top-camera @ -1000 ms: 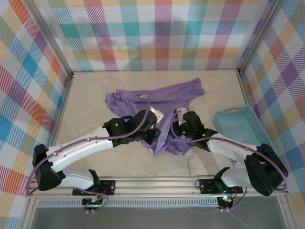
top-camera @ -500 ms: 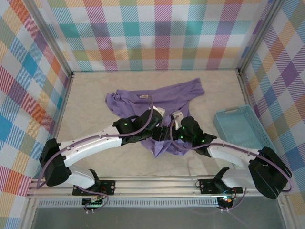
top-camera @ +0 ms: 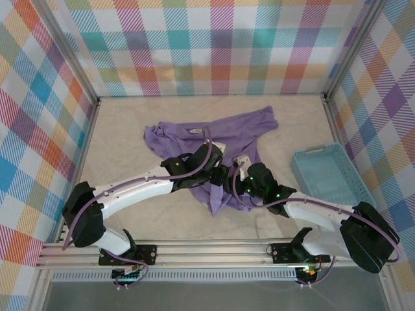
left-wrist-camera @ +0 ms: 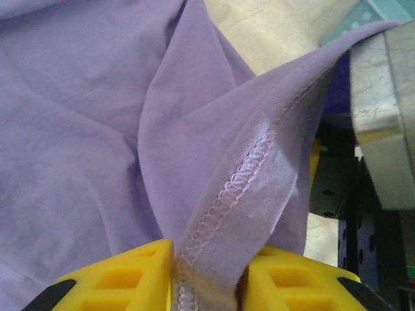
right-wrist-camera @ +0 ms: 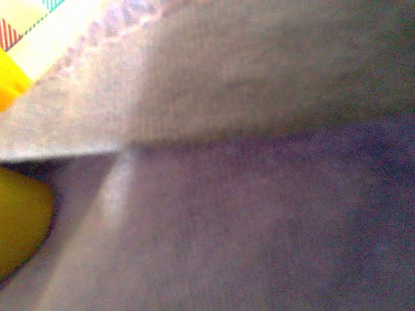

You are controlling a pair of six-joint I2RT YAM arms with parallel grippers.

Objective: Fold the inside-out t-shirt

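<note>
Inside-out t-shirt (top-camera: 214,133): crumpled mid-bench (top-camera: 123,136), most of it spread toward far side, near part bunched between the two arms. Left pincer (top-camera: 224,175) at that bunch, still closing on stitched seam fold. Yellow fingers (left-wrist-camera: 123,275) either side of seam, cloth stands up between them. Right pincer (top-camera: 238,176) just right of left one, against same bunch. Cloth drapes across its camera, yellow finger (right-wrist-camera: 16,220) at edge. Can't tell if its jaws grip anything. Light blue basket (top-camera: 331,178) at right, apart from shirt.
</note>
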